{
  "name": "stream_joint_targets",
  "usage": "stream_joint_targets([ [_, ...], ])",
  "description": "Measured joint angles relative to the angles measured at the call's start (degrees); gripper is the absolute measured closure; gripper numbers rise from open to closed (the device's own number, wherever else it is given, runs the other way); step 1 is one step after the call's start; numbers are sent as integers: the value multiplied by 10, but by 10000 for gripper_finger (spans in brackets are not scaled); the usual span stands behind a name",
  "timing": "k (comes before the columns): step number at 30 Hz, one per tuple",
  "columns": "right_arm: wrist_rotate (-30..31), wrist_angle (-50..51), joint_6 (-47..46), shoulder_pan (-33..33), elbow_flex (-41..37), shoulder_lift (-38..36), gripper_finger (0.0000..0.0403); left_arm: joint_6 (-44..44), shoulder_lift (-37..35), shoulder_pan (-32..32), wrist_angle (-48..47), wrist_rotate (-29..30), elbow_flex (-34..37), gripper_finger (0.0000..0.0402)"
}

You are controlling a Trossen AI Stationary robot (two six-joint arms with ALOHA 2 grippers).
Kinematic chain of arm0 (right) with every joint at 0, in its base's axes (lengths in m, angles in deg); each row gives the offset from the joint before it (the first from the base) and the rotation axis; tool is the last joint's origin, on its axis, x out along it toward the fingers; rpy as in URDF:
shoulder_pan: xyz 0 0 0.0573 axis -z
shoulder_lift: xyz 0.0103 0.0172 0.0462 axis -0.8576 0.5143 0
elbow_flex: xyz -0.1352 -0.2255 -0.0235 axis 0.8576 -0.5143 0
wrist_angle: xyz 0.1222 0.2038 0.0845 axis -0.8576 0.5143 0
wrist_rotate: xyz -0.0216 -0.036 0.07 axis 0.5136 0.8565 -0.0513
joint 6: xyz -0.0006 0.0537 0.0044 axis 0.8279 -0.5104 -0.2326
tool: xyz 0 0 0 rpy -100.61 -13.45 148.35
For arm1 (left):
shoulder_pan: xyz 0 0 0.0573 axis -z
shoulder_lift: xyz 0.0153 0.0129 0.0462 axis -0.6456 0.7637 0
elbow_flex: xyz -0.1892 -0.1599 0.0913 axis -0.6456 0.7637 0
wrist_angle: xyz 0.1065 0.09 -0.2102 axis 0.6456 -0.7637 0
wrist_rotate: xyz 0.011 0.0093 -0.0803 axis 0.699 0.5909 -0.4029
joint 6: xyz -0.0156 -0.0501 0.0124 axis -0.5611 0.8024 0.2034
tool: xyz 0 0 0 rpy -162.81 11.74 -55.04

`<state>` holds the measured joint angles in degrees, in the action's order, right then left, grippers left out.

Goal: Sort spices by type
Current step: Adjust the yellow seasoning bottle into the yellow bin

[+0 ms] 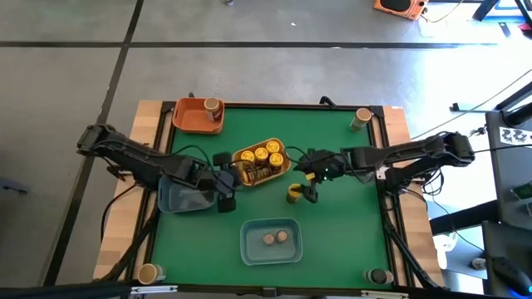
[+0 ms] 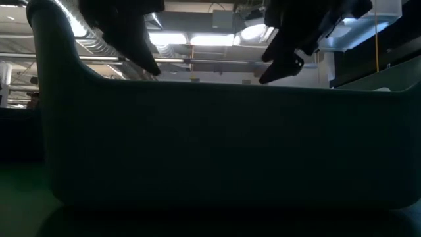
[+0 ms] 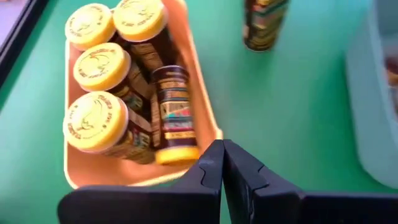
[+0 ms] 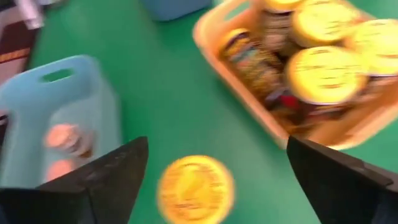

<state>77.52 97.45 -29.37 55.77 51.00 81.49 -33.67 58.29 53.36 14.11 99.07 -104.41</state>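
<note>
The spices are small jars. Several with yellow lids fill the yellow tray [image 1: 260,162] [image 3: 205,112] [image 4: 249,93], and one of them [image 3: 174,112] lies on its side. Another yellow-lidded jar [image 1: 294,193] [image 4: 196,188] [image 3: 264,22] stands on the green table. My right gripper [image 1: 309,186] [image 4: 217,149] is open above it, a finger on either side, touching nothing. My left gripper [image 1: 229,177] [image 3: 222,165] is shut, just off the yellow tray's left end. Two tan-lidded jars [image 1: 275,238] [image 4: 65,140] stand in the near blue tray [image 1: 270,253]. One tan-lidded jar [image 1: 213,105] stands in the orange tray [image 1: 187,116].
A second blue tray [image 1: 179,199] lies under my left arm. Single jars stand at the table's corners [image 1: 363,118] [image 1: 150,272] [image 1: 378,276]. The near blue tray's wall [image 2: 217,145] fills the low view, with both grippers' fingers above it. Bare green table [image 1: 349,216] lies to the right.
</note>
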Motion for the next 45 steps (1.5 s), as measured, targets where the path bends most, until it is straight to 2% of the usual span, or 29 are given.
stream_joint_targets([
  [4,40,26,50,36,0,-13,25,-11,28,-39,43,-5,0,396],
  [6,56,35,80,61,0,-13,32,-9,45,-64,43,-27,-2,396],
  [8,68,52,112,89,0,-12,42,-5,61,-84,26,-51,-14,396],
  [13,72,45,184,147,-1,-1,74,14,101,-115,-48,-69,-68,396],
  [19,71,35,218,186,0,28,129,18,158,-127,-96,-101,-77,396],
  [24,70,29,227,188,0,53,170,15,166,-129,-104,-103,-79,396],
  [28,70,14,234,187,0,68,185,-3,166,-138,-104,-119,-78,396],
  [35,70,0,232,187,0,78,189,-31,167,-165,-112,-151,-77,396],
  [45,54,-22,230,186,-1,112,189,-60,164,-190,-200,-155,-77,396],
])
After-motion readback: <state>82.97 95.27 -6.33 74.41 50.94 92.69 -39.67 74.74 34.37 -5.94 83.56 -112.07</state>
